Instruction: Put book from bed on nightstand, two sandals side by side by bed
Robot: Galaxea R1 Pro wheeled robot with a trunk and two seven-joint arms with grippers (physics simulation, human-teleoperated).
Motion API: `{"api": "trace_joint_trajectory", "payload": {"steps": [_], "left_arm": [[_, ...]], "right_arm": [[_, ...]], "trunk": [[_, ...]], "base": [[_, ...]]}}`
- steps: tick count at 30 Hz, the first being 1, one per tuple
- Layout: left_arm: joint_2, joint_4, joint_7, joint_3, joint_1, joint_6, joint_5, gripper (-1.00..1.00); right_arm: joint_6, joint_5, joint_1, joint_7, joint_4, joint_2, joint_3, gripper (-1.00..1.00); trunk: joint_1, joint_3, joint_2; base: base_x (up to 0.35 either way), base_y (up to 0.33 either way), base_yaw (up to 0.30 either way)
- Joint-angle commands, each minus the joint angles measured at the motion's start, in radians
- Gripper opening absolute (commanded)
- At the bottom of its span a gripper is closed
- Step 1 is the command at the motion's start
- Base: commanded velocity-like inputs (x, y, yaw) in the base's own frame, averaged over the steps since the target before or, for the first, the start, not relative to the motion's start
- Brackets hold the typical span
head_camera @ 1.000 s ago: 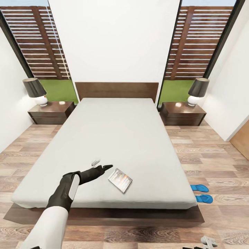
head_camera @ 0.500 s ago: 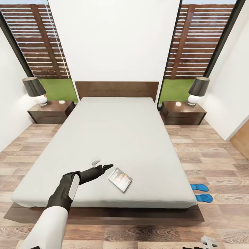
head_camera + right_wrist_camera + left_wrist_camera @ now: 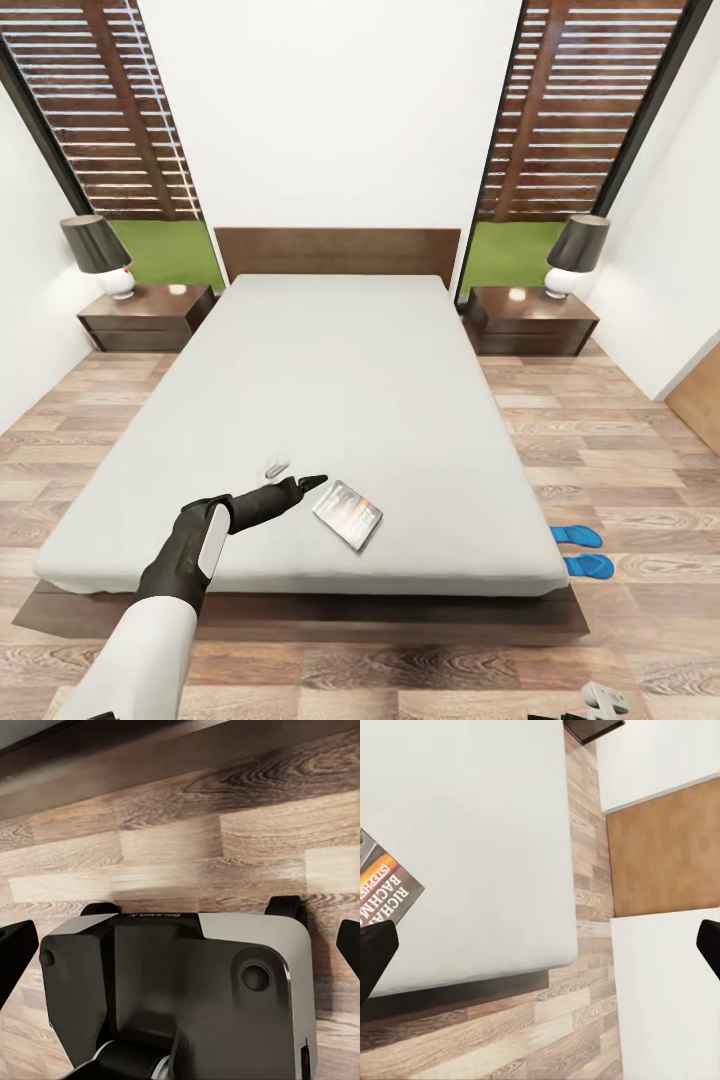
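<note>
The book (image 3: 348, 515) lies flat on the near part of the bed (image 3: 330, 390), its orange band and white lettering showing in the left wrist view (image 3: 382, 889). My left gripper (image 3: 295, 475) hovers open just left of the book, not touching it, with nothing between its fingers (image 3: 376, 952). Two blue sandals (image 3: 577, 535) (image 3: 589, 566) lie on the floor by the bed's near right corner, close together. A nightstand stands on each side of the headboard, left (image 3: 147, 315) and right (image 3: 530, 320). My right gripper (image 3: 181, 945) hangs open low over the floor, above the robot's base.
Each nightstand carries a lamp with a dark shade, left (image 3: 100, 255) and right (image 3: 575, 255). Wood-plank floor (image 3: 600, 440) runs down both sides of the bed. A wooden door (image 3: 700, 400) is at the right wall. The dark bed frame (image 3: 300, 620) juts out below the mattress.
The whole head view has shifted slightly, so the camera moved. The book and the sandals keep their places relative to each other.
</note>
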Motion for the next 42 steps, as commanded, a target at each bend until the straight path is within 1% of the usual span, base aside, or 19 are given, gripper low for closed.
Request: {"api": "trace_joint_trajectory", "payload": {"steps": [1,7,13,20,28,36,42], "left_arm": [[-0.001,0.000,-0.002,0.004,-0.001,0.007,0.003,1.00],[-0.001,-0.001,-0.002,0.004,-0.001,0.007,0.003,1.00],[-0.001,-0.001,-0.002,0.005,-0.001,0.007,0.003,1.00],[-0.001,0.000,-0.002,0.005,-0.001,0.007,0.003,1.00],[-0.001,0.000,-0.002,0.007,-0.001,0.007,0.003,1.00],[0.000,0.000,-0.002,0.008,-0.001,0.007,0.004,1.00],[0.000,0.000,-0.002,0.009,-0.001,0.007,0.004,1.00]], "right_arm": [[0.010,-0.010,-0.001,0.004,0.000,0.000,-0.001,1.00],[0.010,-0.010,-0.001,0.004,0.000,0.000,-0.001,1.00],[0.010,-0.010,-0.001,0.004,0.000,0.000,-0.001,1.00],[0.010,-0.010,-0.001,0.004,0.000,0.000,-0.001,1.00],[0.010,-0.010,-0.001,0.004,0.000,0.000,-0.001,1.00],[0.010,-0.010,-0.001,0.004,0.000,0.000,-0.001,1.00],[0.010,-0.010,-0.001,0.002,0.000,0.000,-0.001,1.00]], "trunk": [[0.001,-0.002,-0.002],[0.001,-0.002,-0.002],[0.001,-0.002,-0.002],[0.001,-0.002,-0.002],[0.001,-0.002,-0.002],[0.001,-0.003,-0.002],[0.001,-0.010,-0.002]], "base": [[0.000,0.000,0.000],[0.012,0.000,0.000],[0.239,0.000,0.000],[0.065,0.000,0.000],[0.215,0.000,0.000],[0.025,0.000,0.000],[0.001,0.000,0.000]]}}
